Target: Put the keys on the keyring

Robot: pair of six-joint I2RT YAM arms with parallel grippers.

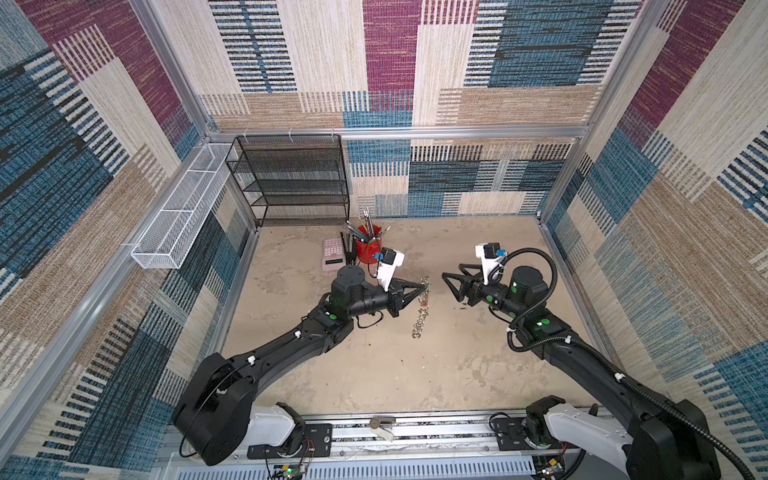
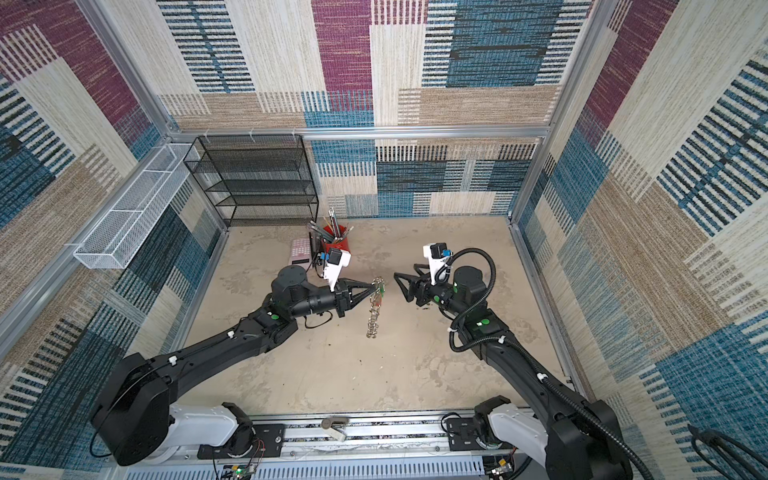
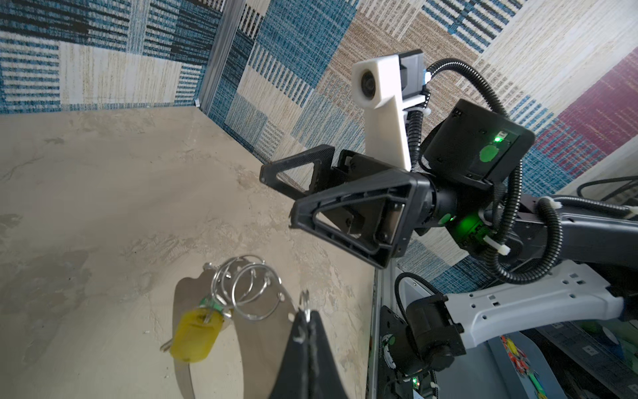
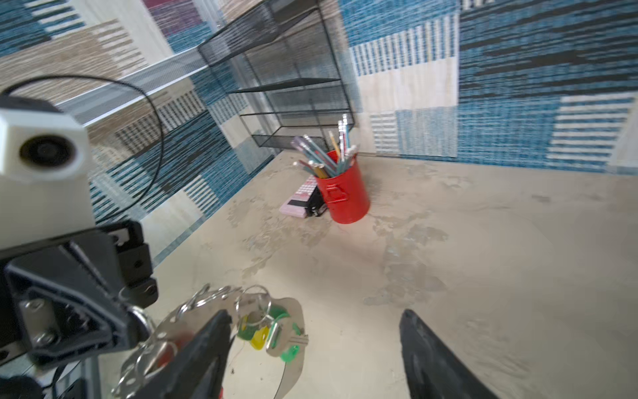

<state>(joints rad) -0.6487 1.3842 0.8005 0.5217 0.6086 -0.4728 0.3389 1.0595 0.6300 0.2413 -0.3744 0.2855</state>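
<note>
Left end effector (image 1: 423,286) pinched closed, right end effector (image 1: 450,287) gaping.

The left arm (image 1: 286,347) and right arm (image 1: 590,357) were black, with white bases (image 1: 270,424), round green stickers (image 1: 333,316) and white zip ties (image 1: 619,377). Fingers (image 3: 345,191) were triangular open frames, camera mounts (image 3: 383,114) white; a ribbed black cable (image 3: 552,224) ran along the right arm

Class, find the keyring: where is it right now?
In both top views the keyring is mid-table, gripped at its far end by the left claw, with the open right claw just right of it, apart.
</note>
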